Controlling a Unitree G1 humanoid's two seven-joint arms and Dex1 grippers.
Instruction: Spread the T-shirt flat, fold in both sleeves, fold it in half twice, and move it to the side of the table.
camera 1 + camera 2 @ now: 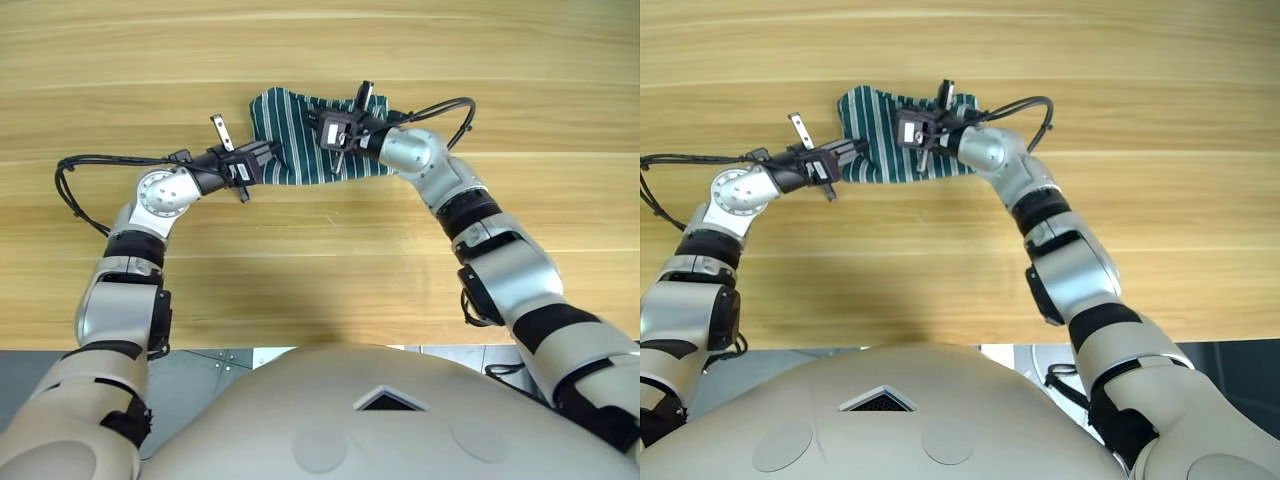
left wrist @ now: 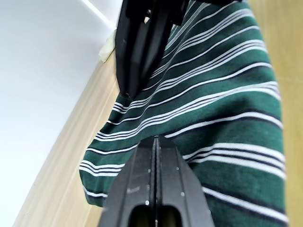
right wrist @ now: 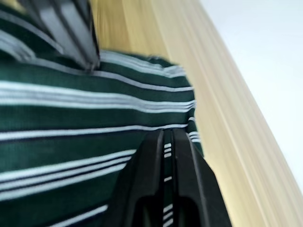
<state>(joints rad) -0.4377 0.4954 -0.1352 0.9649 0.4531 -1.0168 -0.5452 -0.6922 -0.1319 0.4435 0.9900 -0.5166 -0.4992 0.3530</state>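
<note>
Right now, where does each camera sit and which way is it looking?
Left eye: on the head, looking forward and down at the table and T-shirt; both arms show, left end effector and right end effector at the shirt.
Right eye: beside it, same aim, same arms.
Left wrist: on the left arm, looking along its end effector onto the stripes; the right one beyond.
Right wrist: on the right arm, likewise; the left one beyond.
Shared: all four see the T-shirt.

Indoor robot work room, probably a lab. A broad table with a pale wood-grain top, grey floor panels below the table's near edge, and a plain white surface beyond the table's far edge.
</note>
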